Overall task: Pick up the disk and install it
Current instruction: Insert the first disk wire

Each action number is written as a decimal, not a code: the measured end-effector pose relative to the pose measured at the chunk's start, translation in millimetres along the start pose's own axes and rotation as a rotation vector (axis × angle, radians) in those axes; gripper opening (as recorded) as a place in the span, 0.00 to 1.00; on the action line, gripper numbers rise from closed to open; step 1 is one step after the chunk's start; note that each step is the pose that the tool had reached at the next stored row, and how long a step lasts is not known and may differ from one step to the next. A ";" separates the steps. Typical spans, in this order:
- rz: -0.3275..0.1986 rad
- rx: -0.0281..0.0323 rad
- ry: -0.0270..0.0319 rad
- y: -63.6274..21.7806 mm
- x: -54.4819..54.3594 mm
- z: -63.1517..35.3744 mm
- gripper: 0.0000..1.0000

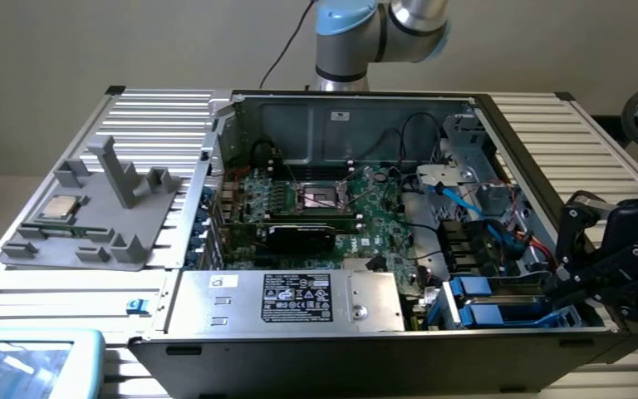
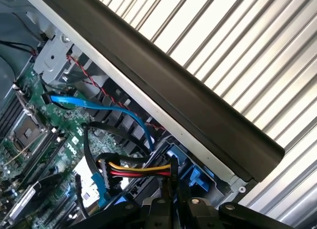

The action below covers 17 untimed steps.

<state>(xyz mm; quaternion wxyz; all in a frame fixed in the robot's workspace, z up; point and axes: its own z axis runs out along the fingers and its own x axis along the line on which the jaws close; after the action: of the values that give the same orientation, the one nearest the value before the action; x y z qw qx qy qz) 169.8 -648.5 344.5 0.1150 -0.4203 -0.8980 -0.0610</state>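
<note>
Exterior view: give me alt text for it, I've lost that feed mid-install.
The arm's black gripper sits at the exterior view's right, beside the corner bay of an open computer case where blue drive carriers lie. The case lies on a slatted metal table, motherboard exposed; a grey fixture holding a processor chip stands at the view's left.

Open computer case, green motherboard, labelled power-supply box, grey fixture holding perhaps a processor chip
</note>
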 end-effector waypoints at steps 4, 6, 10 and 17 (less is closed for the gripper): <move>0.002 0.0097 -0.0321 -0.1 3.6 0.1 0.16; 0.002 0.0106 -0.0339 0.0 3.7 0.2 0.16; 0.005 0.0238 -0.0692 0.5 6.1 0.3 0.16; 0.007 0.0309 -0.0788 2.1 12.9 2.1 0.16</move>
<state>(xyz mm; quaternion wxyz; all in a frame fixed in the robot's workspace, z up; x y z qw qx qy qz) 163.0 -637.1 345.8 0.0862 -0.4237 -0.9012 -0.0301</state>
